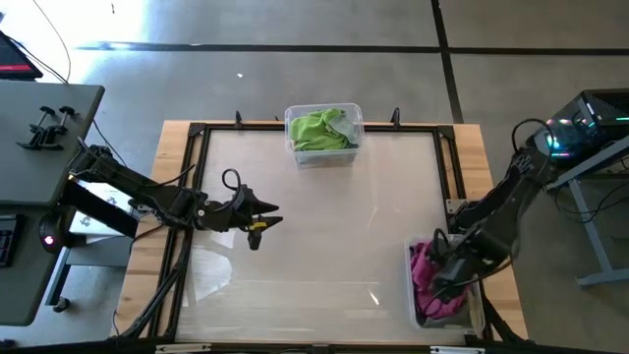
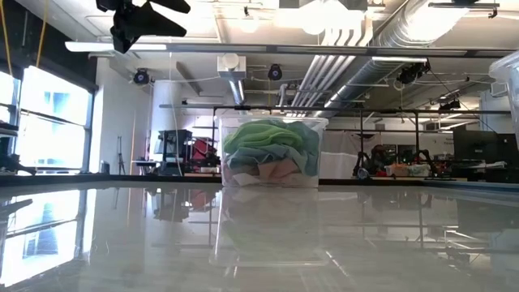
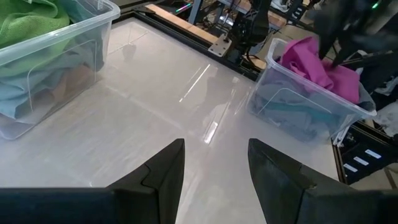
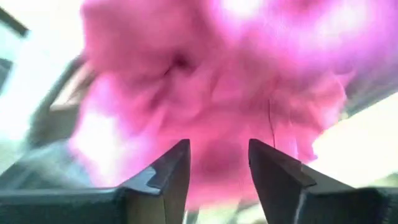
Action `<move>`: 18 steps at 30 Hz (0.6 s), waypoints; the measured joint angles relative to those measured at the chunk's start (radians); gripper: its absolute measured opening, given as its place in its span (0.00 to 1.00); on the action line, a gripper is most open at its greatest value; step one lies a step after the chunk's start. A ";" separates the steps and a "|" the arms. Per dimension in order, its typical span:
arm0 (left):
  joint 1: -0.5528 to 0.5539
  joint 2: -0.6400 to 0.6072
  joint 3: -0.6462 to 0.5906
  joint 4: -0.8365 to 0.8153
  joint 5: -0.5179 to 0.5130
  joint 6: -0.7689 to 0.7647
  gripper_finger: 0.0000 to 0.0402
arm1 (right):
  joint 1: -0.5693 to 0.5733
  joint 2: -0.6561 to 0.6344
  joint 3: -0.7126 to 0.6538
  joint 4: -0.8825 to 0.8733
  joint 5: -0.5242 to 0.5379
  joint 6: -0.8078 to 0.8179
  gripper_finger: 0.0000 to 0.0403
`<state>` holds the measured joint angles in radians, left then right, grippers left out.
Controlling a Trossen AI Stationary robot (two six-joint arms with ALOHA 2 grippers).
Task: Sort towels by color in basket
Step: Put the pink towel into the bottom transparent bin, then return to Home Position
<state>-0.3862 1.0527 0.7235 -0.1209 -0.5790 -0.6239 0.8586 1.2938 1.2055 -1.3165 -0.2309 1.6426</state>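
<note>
A clear bin [image 1: 358, 126] at the table's far edge holds a lime green towel [image 1: 319, 129] on top of pale teal [image 3: 25, 99] and peach cloths [image 2: 272, 172]. A second clear bin [image 3: 298, 112] at the right near corner holds a magenta towel [image 1: 425, 264] over grey cloth [image 3: 292, 121]. My right gripper [image 4: 217, 146] is open and reaches down into this bin, with the magenta towel [image 4: 211, 74] filling its view. My left gripper [image 3: 216, 146] is open and hangs above the table's left middle [image 1: 273, 218], holding nothing. My right gripper points down at the top of the magenta towel, its open fingers [image 4: 171, 165] very close to the cloth. I cannot tell whether they touch it.
The glossy table top [image 1: 334, 246] lies bare between the two bins. A dark metal frame [image 1: 197, 133] runs along the table's edges. Desks and equipment stand beyond both sides, and the workshop room shows behind the far bin [image 2: 272, 154].
</note>
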 joint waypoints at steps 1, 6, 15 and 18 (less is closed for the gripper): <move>0.000 0.000 0.000 0.000 0.000 0.000 0.40 | 0.004 0.000 0.041 -0.030 0.013 0.008 0.40; 0.000 0.000 0.000 0.019 0.001 0.000 0.40 | 0.019 -0.001 0.189 -0.147 0.175 0.067 0.39; 0.000 -0.005 0.000 0.312 0.158 0.032 0.40 | -0.061 -0.001 0.220 0.009 0.789 -0.106 0.36; 0.000 -0.007 0.000 0.418 0.170 0.098 0.40 | -0.106 -0.014 0.220 0.103 0.933 -0.272 0.28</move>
<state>-0.3866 1.0458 0.7235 0.2971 -0.4091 -0.5259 0.7525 1.2796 1.4254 -1.2139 0.7016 1.3708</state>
